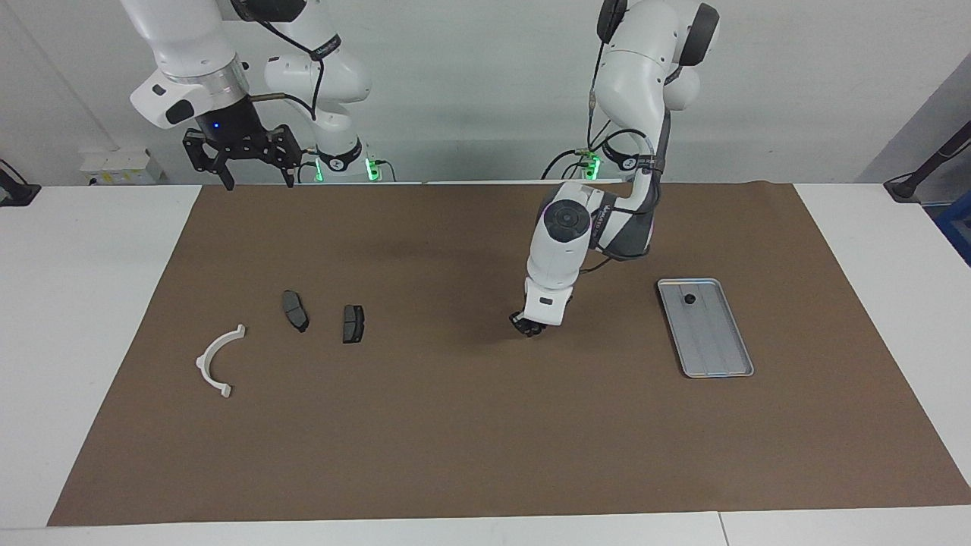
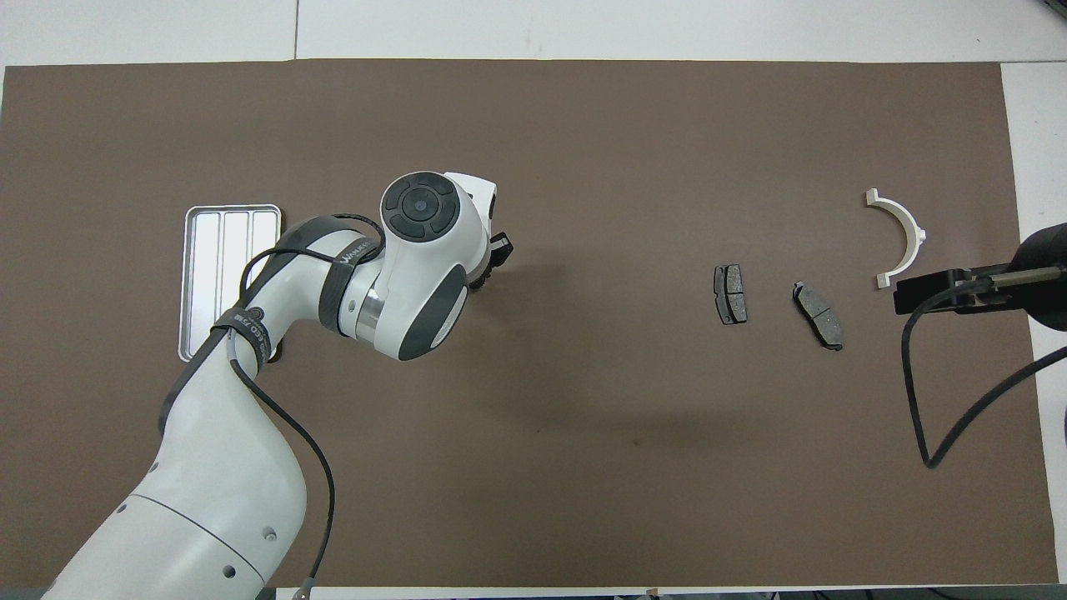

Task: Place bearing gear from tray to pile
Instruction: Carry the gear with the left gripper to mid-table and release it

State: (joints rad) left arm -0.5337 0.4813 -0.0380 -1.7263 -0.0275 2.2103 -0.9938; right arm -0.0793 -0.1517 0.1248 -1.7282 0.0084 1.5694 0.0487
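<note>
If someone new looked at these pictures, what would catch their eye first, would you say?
First the left arm, bent low with the left gripper just above the bare brown mat, between the tray and the pile. A small dark part sits in the tray's end nearer the robots. The white half-ring bracket stands out beside two dark pads, while the right gripper waits, raised and open.

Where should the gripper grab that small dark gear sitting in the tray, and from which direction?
Come straight down from above. The bearing gear is a small, low, round piece lying on the floor of the tray, at the end nearer the robots, close to the raised rim. Probably pinch it across its outer edge, fingers lined up along the tray's ridges so they miss the rim. The left gripper is over the mat beside the tray.
</note>
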